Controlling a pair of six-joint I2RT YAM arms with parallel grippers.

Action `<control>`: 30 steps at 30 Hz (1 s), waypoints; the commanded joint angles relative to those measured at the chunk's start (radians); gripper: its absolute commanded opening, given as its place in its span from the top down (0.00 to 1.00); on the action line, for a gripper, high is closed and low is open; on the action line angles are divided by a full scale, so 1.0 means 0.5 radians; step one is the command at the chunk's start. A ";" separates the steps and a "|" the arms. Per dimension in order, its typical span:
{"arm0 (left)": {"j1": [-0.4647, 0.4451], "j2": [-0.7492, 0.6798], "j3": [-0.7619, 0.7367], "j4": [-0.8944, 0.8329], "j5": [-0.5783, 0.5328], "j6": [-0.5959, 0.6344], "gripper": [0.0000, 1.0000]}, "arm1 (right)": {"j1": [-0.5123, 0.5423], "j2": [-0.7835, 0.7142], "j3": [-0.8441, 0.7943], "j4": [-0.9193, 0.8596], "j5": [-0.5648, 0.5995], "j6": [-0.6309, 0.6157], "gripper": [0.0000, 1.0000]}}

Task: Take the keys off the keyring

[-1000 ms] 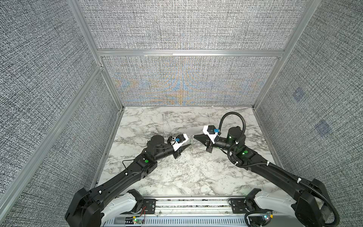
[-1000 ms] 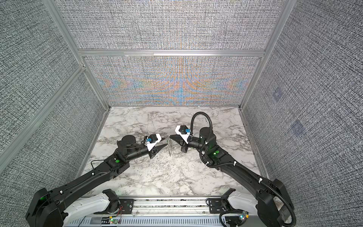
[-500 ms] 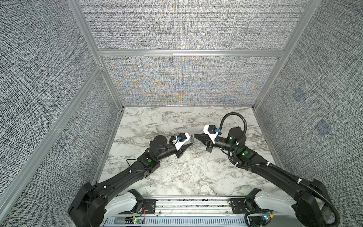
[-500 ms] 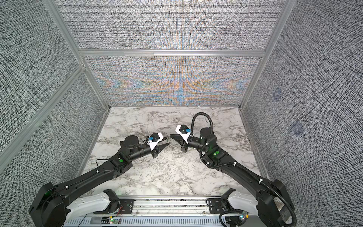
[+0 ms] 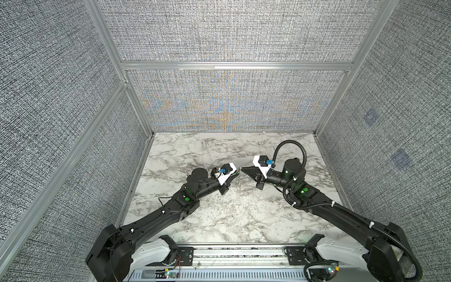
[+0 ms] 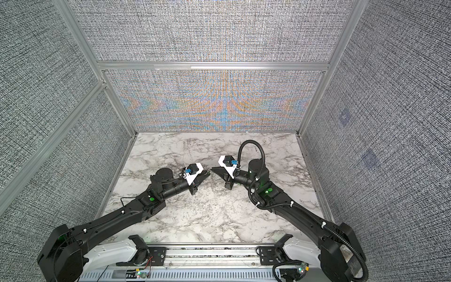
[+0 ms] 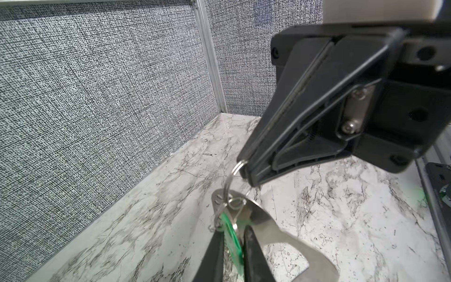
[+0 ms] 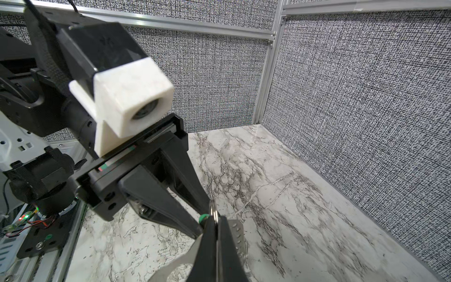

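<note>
One green tag (image 7: 231, 236), partly hidden

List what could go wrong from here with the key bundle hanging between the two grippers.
1. The left gripper brackets only the thin green tag, and a firm grip is not evident; a pull may slip off and free nothing.
2. The right gripper pinches the wire ring at the very tips of its fingers; a tug could yank it loose and drop the keyring onto the table.
</note>
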 commanded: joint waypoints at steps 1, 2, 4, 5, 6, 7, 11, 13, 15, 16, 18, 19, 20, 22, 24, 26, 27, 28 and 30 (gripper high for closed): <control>-0.002 0.013 0.019 0.046 -0.016 -0.022 0.82 | 0.002 -0.004 -0.010 0.092 -0.003 0.024 1.00; -0.002 0.019 0.024 0.045 -0.023 -0.024 0.82 | 0.003 -0.005 -0.010 0.098 -0.003 0.027 1.00; -0.004 0.026 0.027 0.046 -0.021 -0.027 0.82 | 0.003 -0.006 -0.008 0.100 -0.003 0.026 1.00; -0.006 0.028 0.027 0.050 -0.021 -0.027 0.82 | 0.003 -0.006 -0.011 0.102 -0.006 0.027 1.00; -0.005 0.031 0.027 0.054 -0.020 -0.029 0.84 | 0.001 -0.007 -0.009 0.101 -0.005 0.025 1.00; -0.007 0.033 0.028 0.054 -0.015 -0.029 0.85 | 0.002 -0.006 -0.012 0.106 -0.006 0.027 1.00; -0.008 0.039 0.035 0.039 -0.004 -0.024 0.92 | 0.002 -0.008 -0.022 0.140 0.010 0.050 1.00; -0.011 0.045 0.041 0.035 0.009 -0.024 0.95 | 0.002 -0.005 -0.034 0.182 0.025 0.080 1.00; -0.014 0.049 0.046 0.032 0.026 -0.014 0.98 | 0.002 -0.002 -0.038 0.208 0.042 0.102 1.00; -0.018 0.052 0.051 0.032 0.026 -0.012 0.99 | 0.003 0.003 -0.043 0.216 0.056 0.114 1.00; -0.023 0.063 0.065 0.029 0.032 0.001 1.00 | 0.001 0.005 -0.061 0.269 0.084 0.156 1.00; -0.023 0.069 0.073 0.018 0.038 0.004 1.00 | 0.003 0.004 -0.076 0.299 0.101 0.178 1.00; -0.028 0.077 0.082 0.004 0.047 0.015 1.00 | 0.002 0.002 -0.087 0.331 0.120 0.204 1.00; -0.035 0.092 0.104 -0.023 0.060 0.031 1.00 | 0.002 0.006 -0.100 0.369 0.130 0.229 1.00; -0.042 0.104 0.119 -0.037 0.071 0.048 1.00 | 0.003 0.007 -0.114 0.398 0.127 0.258 1.00; -0.045 0.121 0.138 -0.061 0.082 0.061 1.00 | 0.003 0.007 -0.135 0.446 0.129 0.280 1.00; -0.047 0.130 0.143 -0.073 0.099 0.072 1.00 | 0.002 0.010 -0.138 0.464 0.133 0.290 1.00; -0.048 0.139 0.152 -0.081 0.106 0.078 1.00 | 0.001 0.015 -0.139 0.472 0.136 0.296 1.00; -0.051 0.152 0.164 -0.093 0.137 0.086 1.00 | 0.002 0.018 -0.145 0.503 0.133 0.315 1.00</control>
